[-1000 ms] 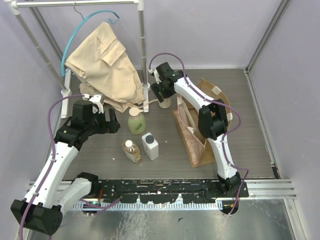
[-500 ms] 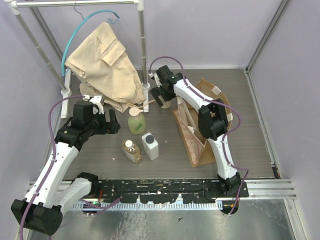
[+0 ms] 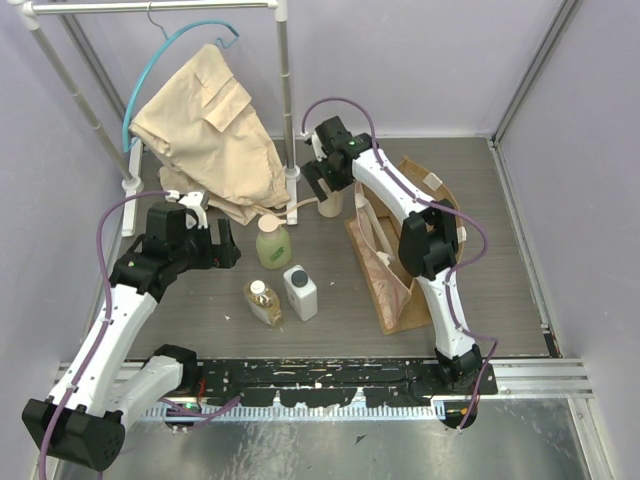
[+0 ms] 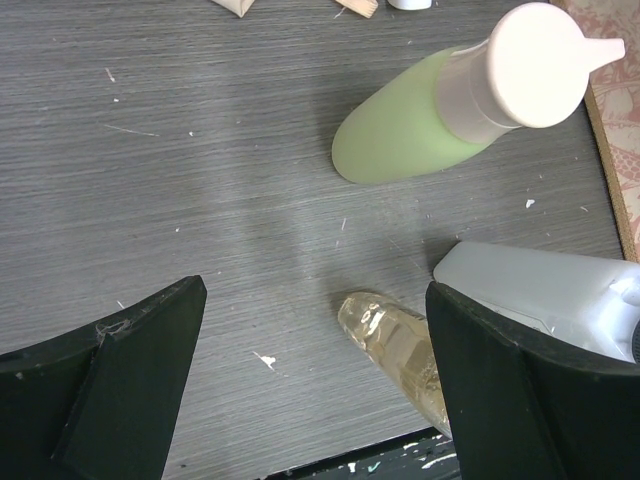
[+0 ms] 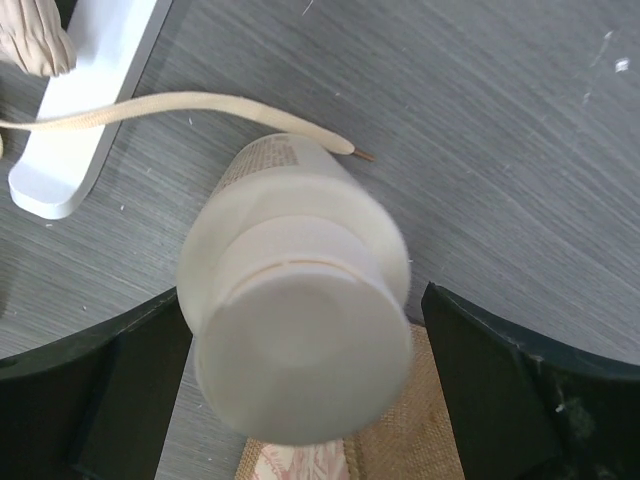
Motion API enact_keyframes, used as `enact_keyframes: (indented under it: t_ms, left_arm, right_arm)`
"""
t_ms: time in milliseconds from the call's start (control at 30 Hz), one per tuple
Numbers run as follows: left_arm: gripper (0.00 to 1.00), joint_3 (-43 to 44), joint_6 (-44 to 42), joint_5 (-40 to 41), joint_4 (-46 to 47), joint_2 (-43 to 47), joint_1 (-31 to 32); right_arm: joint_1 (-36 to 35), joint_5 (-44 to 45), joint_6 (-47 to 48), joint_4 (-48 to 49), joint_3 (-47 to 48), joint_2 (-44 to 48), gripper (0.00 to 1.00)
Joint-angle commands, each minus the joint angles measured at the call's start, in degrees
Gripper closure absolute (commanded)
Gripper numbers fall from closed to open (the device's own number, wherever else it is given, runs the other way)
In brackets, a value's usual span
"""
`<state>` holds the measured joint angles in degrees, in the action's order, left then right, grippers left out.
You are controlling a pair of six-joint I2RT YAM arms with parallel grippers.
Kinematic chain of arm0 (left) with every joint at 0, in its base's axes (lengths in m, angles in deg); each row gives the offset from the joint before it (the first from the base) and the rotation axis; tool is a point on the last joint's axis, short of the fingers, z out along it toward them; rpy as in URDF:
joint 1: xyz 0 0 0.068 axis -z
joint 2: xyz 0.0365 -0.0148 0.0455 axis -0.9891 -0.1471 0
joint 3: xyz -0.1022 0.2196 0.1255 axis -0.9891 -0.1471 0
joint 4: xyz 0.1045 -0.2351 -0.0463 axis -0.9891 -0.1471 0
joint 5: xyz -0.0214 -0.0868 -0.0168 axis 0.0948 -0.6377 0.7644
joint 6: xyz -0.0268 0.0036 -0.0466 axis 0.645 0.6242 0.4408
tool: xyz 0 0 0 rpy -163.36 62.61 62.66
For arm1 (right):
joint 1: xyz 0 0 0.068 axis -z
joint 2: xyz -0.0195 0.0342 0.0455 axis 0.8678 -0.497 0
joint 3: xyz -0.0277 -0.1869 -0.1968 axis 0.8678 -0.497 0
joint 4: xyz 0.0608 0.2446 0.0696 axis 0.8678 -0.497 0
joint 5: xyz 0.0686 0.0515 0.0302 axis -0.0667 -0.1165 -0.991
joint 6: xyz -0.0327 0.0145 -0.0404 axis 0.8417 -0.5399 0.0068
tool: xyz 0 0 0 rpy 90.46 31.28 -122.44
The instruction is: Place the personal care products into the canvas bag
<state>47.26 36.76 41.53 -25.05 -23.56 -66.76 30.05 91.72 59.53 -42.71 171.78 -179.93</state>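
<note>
The cream round-capped bottle (image 3: 328, 207) stands by the rack's foot; in the right wrist view it (image 5: 300, 330) sits between the jaws of my right gripper (image 5: 305, 400), which is open around it with a gap on the right side. The green-yellow bottle (image 3: 272, 244), amber bottle (image 3: 264, 301) and white rectangular bottle (image 3: 300, 291) stand mid-table. My left gripper (image 3: 226, 248) is open and empty, left of them; its view shows the green bottle (image 4: 420, 130), amber bottle (image 4: 400, 350) and white bottle (image 4: 540, 295). The canvas bag (image 3: 405, 255) stands right of the bottles.
A beige garment (image 3: 205, 130) hangs from a hanger on the white rack (image 3: 285, 100) at the back left. The rack's white foot (image 5: 80, 130) and a cream drawstring (image 5: 200, 100) lie close to the cream bottle. The bag's edge (image 5: 440, 440) is just to the right of it.
My right gripper dipped over the cream bottle and has drawn back a little, its wrist shifting slightly. The left arm and the other bottles have not moved.
</note>
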Motion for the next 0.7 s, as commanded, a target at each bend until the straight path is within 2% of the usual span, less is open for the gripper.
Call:
enact_keyframes:
  t_ms: [0,200,467,667]
  left_arm:
    - [0.02,0.6,0.0,-0.8,0.0,0.8,0.0]
    - [0.02,0.8,0.1,-0.8,-0.3,0.9,0.0]
    - [0.02,1.5,-0.1,-0.6,-0.8,0.5,-0.1]
    - [0.02,1.6,0.0,-1.0,-0.7,0.0,0.0]
  right_arm:
    - [1.1,-1.4,-0.7,-1.5,4.4,4.6,0.0]
    - [1.1,-3.5,0.2,-0.5,6.1,2.7,0.0]
    - [1.1,-6.8,0.7,4.0,3.7,2.6,0.0]
    - [1.1,-6.3,1.2,4.6,3.6,1.2,0.0]
